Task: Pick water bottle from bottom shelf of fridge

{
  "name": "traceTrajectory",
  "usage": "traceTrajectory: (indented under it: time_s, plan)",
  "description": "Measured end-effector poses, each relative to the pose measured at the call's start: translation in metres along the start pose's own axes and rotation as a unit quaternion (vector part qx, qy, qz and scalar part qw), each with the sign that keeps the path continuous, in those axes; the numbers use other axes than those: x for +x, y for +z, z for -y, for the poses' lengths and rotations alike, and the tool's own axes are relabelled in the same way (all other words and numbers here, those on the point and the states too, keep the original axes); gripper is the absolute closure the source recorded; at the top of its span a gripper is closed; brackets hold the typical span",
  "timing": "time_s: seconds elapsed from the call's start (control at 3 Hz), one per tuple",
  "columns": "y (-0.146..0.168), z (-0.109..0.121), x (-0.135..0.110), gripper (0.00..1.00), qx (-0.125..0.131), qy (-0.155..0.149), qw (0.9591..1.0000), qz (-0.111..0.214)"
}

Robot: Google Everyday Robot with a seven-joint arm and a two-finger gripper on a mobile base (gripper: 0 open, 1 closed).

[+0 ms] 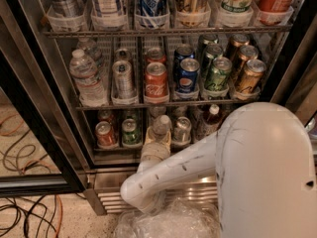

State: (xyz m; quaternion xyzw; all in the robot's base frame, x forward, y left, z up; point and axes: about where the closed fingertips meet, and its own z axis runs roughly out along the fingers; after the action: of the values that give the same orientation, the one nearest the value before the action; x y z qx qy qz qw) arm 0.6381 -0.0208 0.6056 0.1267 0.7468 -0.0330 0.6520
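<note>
Water bottle (161,129) is found at the front edge of the counter (116,148), the lowest wire rack in the fridge (106,178), about midway between its left and right edges, in the third lane from the left. It stands upright with its long axis vertical and its white cap on top.

Green can (130,132) is just beside it on the left and silver can (182,129) just beside it on the right, so side clearance is judged tight. A dark-drink bottle (210,118) is one lane further right and is not the target.

Pincer (153,151) is seen directly in front of the bottle's lower body, at the counter's front edge. It is overlapping or touching the bottle, and which one cannot be told. Open or closed cannot be told either, since the wrist hides it.

Forearm (173,170) is brought in from the lower right, below the counter's front edge.

Key relation: the bottle is straight behind and just above the pincer, on the same lane line, so no sideways correction looks to be needed. The pull-out is judged to be straight toward the front edge, with the bottle kept vertical.
</note>
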Motion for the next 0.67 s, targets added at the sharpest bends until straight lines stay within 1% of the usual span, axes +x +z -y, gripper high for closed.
traceTrajectory:
  time_s: [0.67]
  plan:
    - [-0.0016, 0.0007, -0.0023, 1.0, 0.0, 0.0, 1.0, 0.003]
